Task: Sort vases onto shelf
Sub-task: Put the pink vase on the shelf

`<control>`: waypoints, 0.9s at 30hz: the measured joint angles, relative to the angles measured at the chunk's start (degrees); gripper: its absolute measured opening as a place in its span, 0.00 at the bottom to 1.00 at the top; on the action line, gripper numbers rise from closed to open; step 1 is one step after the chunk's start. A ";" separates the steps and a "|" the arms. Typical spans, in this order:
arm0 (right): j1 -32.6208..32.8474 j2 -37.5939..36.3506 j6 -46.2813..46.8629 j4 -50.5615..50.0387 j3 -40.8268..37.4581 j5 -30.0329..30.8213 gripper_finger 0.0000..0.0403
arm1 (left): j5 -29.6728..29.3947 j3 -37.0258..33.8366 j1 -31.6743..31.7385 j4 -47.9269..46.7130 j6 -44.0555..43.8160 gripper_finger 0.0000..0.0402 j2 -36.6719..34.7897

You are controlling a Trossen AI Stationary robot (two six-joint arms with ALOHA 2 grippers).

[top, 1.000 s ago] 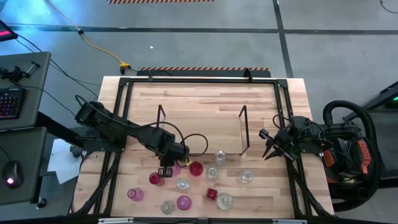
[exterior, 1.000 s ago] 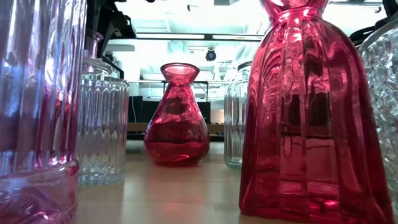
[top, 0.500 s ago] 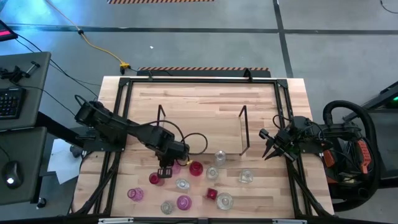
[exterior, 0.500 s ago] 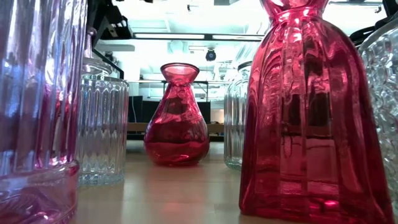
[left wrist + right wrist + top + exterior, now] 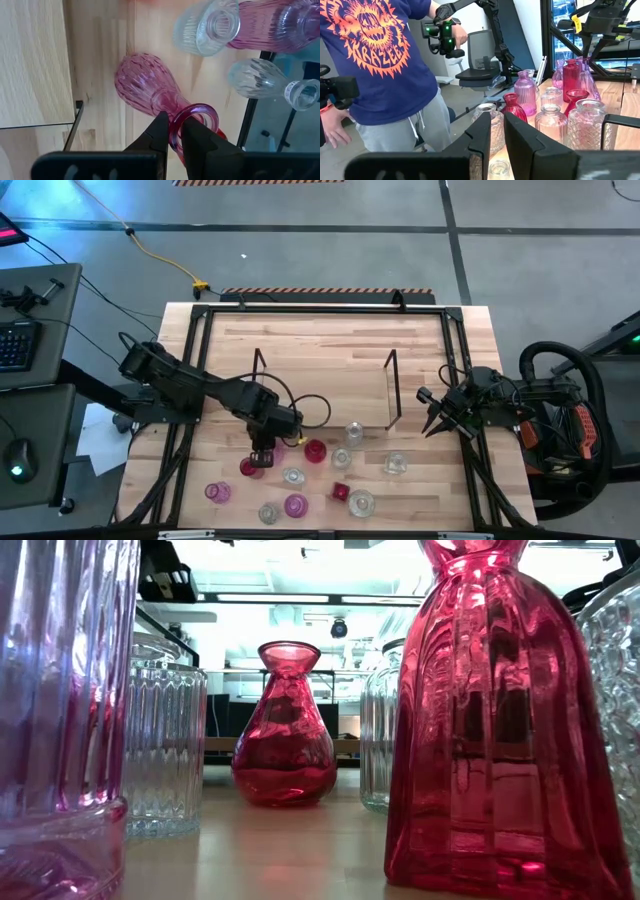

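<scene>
Your left gripper [image 5: 171,136] is pinched nearly shut on the rim of a ribbed pink vase [image 5: 142,82], which stands on the table [image 5: 330,340] in the vase cluster just in front of the shelf [image 5: 325,395]. Your right gripper [image 5: 430,423] waits at the table's right edge, beside the shelf's right wire frame, fingers slightly apart and holding nothing. A person [image 5: 380,60] in a blue shirt stands beyond the table.
</scene>
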 joint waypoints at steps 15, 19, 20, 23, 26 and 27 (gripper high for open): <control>0.01 0.00 0.00 0.00 0.01 0.01 0.12 | -1.49 6.60 1.27 -2.86 0.07 0.04 -0.11; 0.00 0.00 0.00 0.00 -0.01 0.01 0.12 | -2.30 10.03 2.78 -6.17 0.73 0.04 -0.13; -0.01 0.00 0.00 0.00 0.01 0.01 0.12 | -2.54 10.79 3.14 -7.40 1.14 0.04 -0.13; 0.01 0.00 0.00 0.00 -0.01 -0.01 0.12 | -3.61 12.97 4.38 -11.74 2.71 0.04 -0.13; 0.01 0.00 0.00 0.00 -0.01 -0.01 0.12 | -4.89 14.70 6.12 -14.88 4.67 0.04 -0.17; -0.02 0.00 0.00 0.00 -0.01 0.01 0.12 | -5.23 15.28 6.83 -15.92 5.29 0.04 -0.17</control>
